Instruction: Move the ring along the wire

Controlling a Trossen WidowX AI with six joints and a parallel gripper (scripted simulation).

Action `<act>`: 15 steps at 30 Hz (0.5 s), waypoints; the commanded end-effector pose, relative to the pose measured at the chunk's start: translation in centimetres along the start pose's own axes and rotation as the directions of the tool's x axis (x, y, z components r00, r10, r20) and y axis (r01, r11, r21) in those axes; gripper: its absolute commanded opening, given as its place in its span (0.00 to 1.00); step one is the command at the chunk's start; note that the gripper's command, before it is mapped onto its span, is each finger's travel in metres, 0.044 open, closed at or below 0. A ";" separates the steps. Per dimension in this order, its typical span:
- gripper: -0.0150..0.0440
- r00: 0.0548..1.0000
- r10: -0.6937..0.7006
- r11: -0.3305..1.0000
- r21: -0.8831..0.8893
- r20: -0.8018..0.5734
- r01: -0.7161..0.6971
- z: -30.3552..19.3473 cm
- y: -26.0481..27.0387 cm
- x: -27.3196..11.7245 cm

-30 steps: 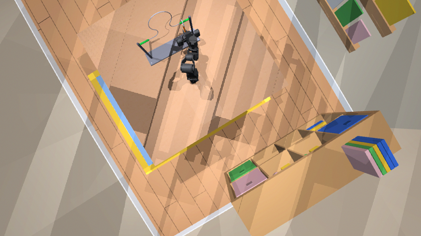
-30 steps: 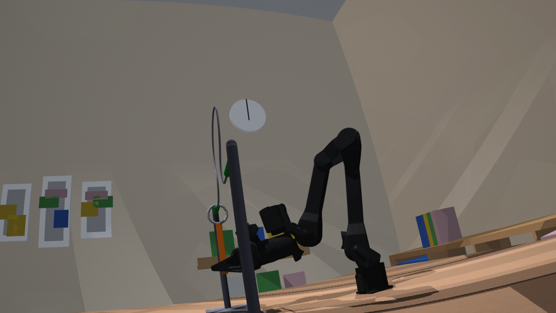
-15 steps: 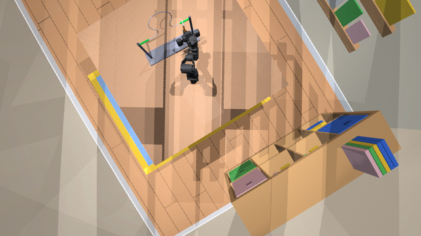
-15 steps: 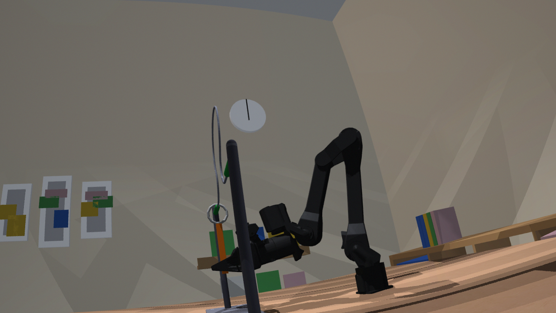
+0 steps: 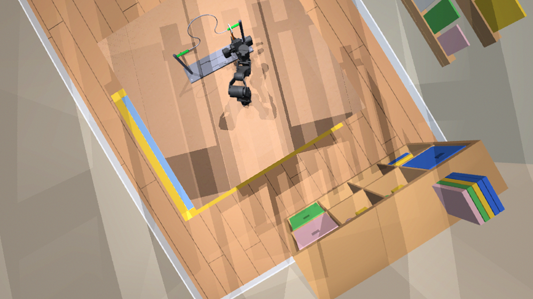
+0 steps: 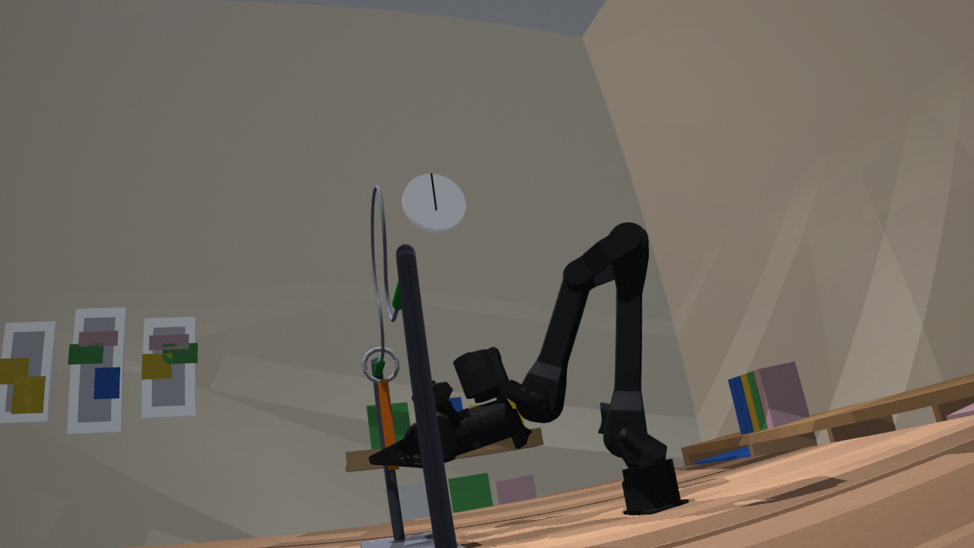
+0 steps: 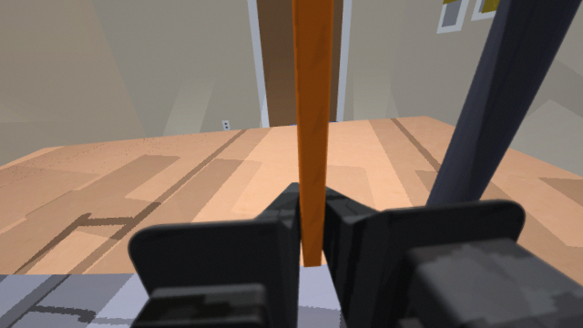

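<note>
My gripper (image 5: 232, 39) (image 6: 389, 458) (image 7: 303, 189) is shut on the lower part of the upright orange handle (image 6: 386, 415) (image 7: 313, 114). The handle's end shows just below the fingertips in the wrist view. The pale ring (image 6: 363, 365) at its top is around the green part (image 5: 234, 26) (image 6: 378, 368) beside the right post (image 5: 241, 31) (image 7: 492, 100) of the top view. The thin grey wire (image 5: 188, 29) (image 6: 372, 231) curves up and over to the other green part (image 5: 182, 52) (image 6: 396, 297) at the left post (image 5: 183, 64) (image 6: 421, 381). The ring is above the wrist view.
The grey base (image 5: 205, 68) carries both posts and lies under the wire. The right post stands close beside my gripper, on the right in the wrist view. A wooden shelf unit (image 5: 369, 243) stands far from the arm, at the lower right of the top view.
</note>
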State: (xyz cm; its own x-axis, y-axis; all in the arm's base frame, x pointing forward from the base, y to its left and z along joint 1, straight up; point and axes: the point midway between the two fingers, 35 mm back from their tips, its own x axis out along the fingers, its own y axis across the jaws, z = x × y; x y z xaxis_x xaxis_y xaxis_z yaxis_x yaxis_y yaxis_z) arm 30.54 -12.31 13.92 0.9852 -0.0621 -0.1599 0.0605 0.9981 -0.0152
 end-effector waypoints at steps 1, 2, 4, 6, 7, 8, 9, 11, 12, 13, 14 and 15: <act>0.00 1.000 -0.003 1.000 0.003 0.000 0.003 0.1 -0.1 0.0; 0.00 1.000 -0.003 1.000 0.003 0.000 0.003 0.1 -0.1 0.0; 0.00 1.000 -0.003 1.000 0.003 0.000 0.003 0.1 -0.1 0.0; 0.00 1.000 -0.003 1.000 0.003 0.000 0.003 0.1 -0.1 0.0; 0.00 1.000 -0.003 1.000 0.003 0.000 0.003 0.1 -0.1 0.0; 0.00 1.000 -0.003 1.000 0.003 0.000 0.003 0.1 -0.1 0.0; 0.00 1.000 -0.003 1.000 0.003 0.000 0.003 0.1 -0.1 0.0; 0.00 1.000 -0.003 1.000 0.003 0.000 0.003 0.1 -0.1 0.0; 0.00 1.000 -0.003 1.000 0.003 0.000 0.003 0.1 -0.1 0.0; 0.00 1.000 -0.003 1.000 0.003 0.000 0.003 0.1 -0.1 0.0; 0.00 1.000 -0.003 1.000 0.003 0.000 0.003 0.1 0.0 0.0; 0.00 1.000 -0.002 1.000 0.003 0.000 0.002 0.1 0.1 0.0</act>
State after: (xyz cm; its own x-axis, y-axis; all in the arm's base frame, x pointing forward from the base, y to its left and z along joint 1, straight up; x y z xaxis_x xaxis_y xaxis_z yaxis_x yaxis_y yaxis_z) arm 30.58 -12.32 14.02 0.9854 -0.0633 -0.1583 0.0614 0.9980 -0.0168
